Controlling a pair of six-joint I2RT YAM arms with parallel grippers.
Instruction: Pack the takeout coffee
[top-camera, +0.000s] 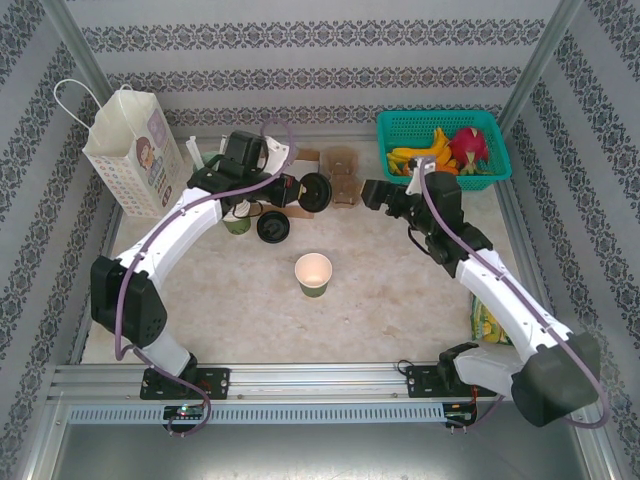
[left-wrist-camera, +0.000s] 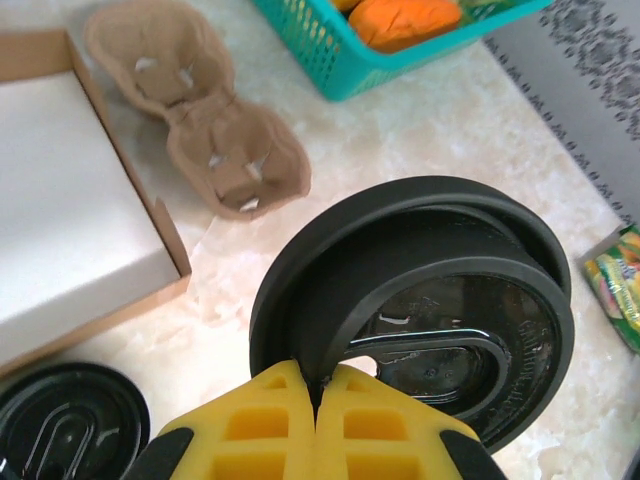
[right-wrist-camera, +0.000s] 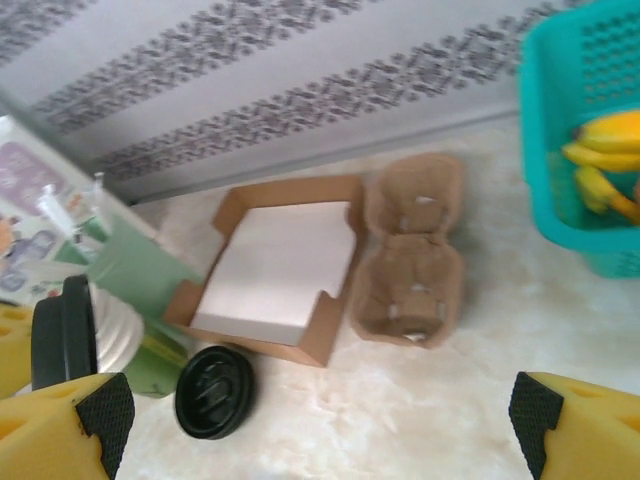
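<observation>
Item 1, my left gripper (left-wrist-camera: 318, 388): jaws clamped on the rim of the black lid (left-wrist-camera: 420, 250), near the worktop's (top-camera: 400, 270) far edge.
Item 2, my right gripper (right-wrist-camera: 320, 412): jaws spread wide, empty.
Item 3, paper cup (top-camera: 314, 274): upright, uncovered, mid-worktop.

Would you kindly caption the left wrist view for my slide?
Left gripper shut on the rim of a black lid, cardboard cup carrier and teal basket beyond.
</observation>
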